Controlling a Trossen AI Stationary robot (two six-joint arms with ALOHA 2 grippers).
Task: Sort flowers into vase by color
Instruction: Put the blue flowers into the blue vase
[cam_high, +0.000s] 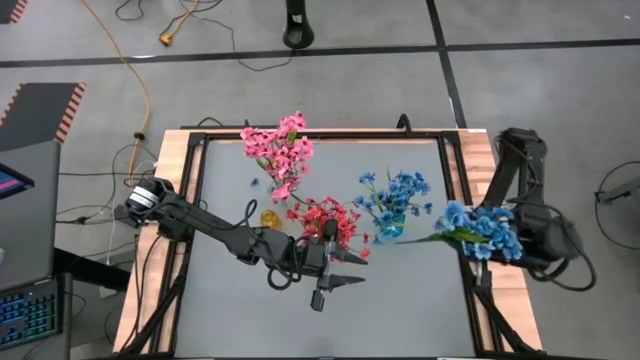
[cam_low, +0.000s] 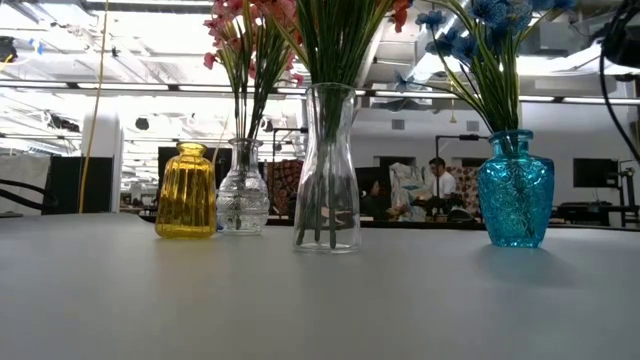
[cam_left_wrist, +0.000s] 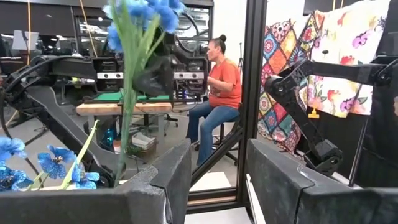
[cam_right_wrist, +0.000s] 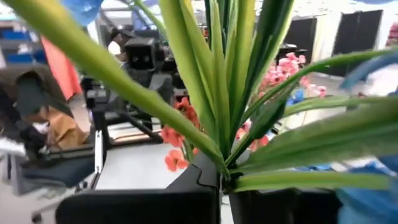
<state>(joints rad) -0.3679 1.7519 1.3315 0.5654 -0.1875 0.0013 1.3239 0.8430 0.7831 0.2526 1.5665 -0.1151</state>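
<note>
**Q:** Where are the flowers, and what has hold of them?

**A:** I see my right pincer (cam_right_wrist: 221, 180) clenched on a blue spray (cam_high: 478, 230) at the desk's (cam_high: 400, 310) right edge, stems pinched where the leaves fan out. The blue vase (cam_low: 515, 188) stands just left of it, already holding blue blossoms. Pink flowers (cam_high: 280, 150) sit in a small clear vase (cam_low: 243, 188) farther back, and coral-red flowers (cam_high: 325, 218) in the tall clear vase (cam_low: 327, 168). A yellow vase (cam_low: 186, 190) looks empty, though its neck is partly hidden from above.

**Q:** How will the spray handle?

**A:** Light and floppy, I judge: thin stems bend and heads droop. Gripping low on the bunched stems steers the tips best. My left pincer (cam_high: 335, 275) hangs released near the red flowers, holding nothing.
</note>
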